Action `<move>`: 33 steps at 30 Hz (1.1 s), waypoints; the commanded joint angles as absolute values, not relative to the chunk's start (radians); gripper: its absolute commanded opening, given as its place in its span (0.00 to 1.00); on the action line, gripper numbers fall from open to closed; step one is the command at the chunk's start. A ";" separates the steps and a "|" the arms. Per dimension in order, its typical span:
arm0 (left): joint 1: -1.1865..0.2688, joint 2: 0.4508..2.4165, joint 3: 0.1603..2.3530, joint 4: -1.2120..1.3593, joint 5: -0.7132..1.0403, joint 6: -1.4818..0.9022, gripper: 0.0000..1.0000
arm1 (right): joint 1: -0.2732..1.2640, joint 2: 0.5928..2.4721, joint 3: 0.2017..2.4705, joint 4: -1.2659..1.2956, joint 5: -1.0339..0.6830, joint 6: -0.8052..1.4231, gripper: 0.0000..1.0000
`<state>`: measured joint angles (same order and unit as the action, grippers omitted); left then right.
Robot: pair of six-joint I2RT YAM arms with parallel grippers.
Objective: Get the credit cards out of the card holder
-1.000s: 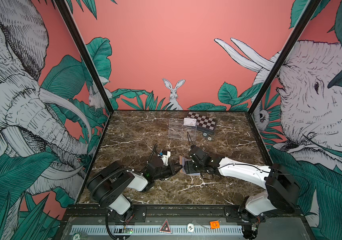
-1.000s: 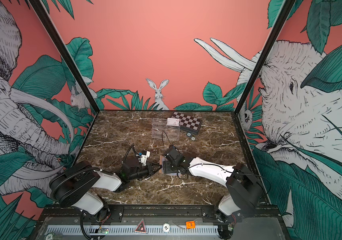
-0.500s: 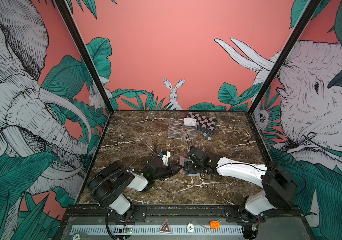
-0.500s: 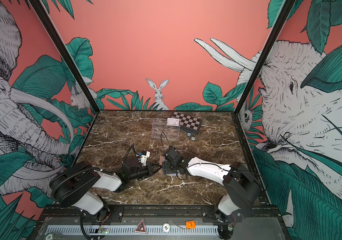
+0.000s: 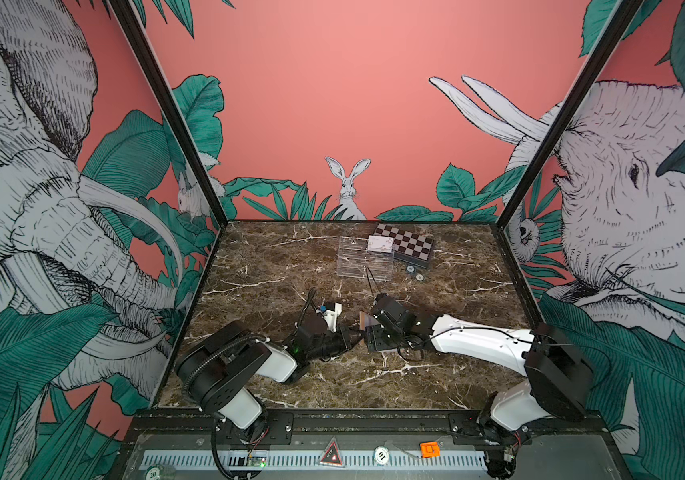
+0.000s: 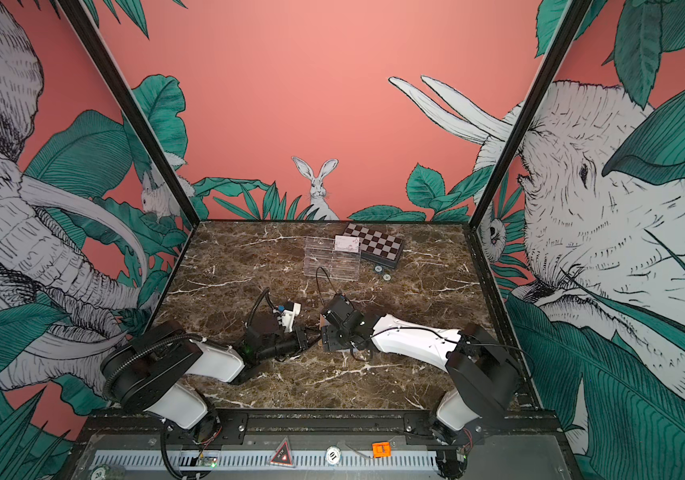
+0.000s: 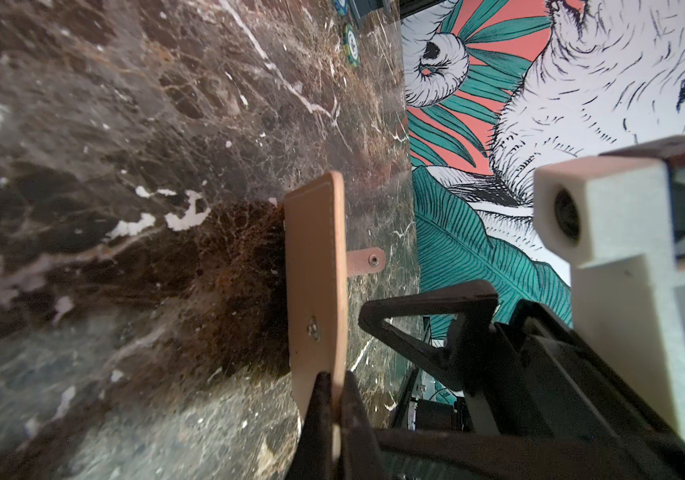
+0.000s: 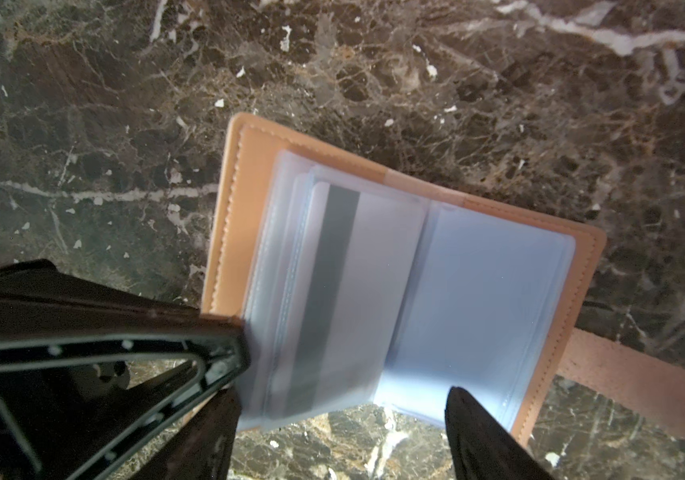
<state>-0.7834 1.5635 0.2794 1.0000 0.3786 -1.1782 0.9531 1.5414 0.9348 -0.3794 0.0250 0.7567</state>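
On the worktop (image 5: 332, 386), well in front of the clear tray (image 5: 363, 262), both top views show the card holder (image 5: 363, 322) between the arms. Left wrist view: left hand (image 7: 334, 380) clamped on its tan cover. Right wrist view: right hand (image 8: 349, 374) apart over open sleeves, a striped card (image 8: 369, 282) inside.

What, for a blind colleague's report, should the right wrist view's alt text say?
An open tan card holder over a marble table shows a dark-striped credit card in its clear sleeves; the right gripper, open, straddles the sleeves' edge.
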 commanded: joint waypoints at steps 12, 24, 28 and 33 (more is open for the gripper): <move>-0.792 1.546 0.290 1.054 0.394 -1.169 0.00 | 0.963 1.555 0.939 -0.442 0.125 0.774 0.73; -0.792 1.526 0.290 1.022 0.393 -1.158 0.00 | 0.963 1.549 0.934 -0.469 0.162 0.776 0.71; -0.793 1.522 0.288 1.015 0.391 -1.155 0.00 | 0.959 1.523 0.920 -0.478 0.181 0.781 0.71; -0.793 1.519 0.278 1.002 0.387 -1.149 0.00 | 0.942 1.492 0.898 -0.480 0.183 0.781 0.71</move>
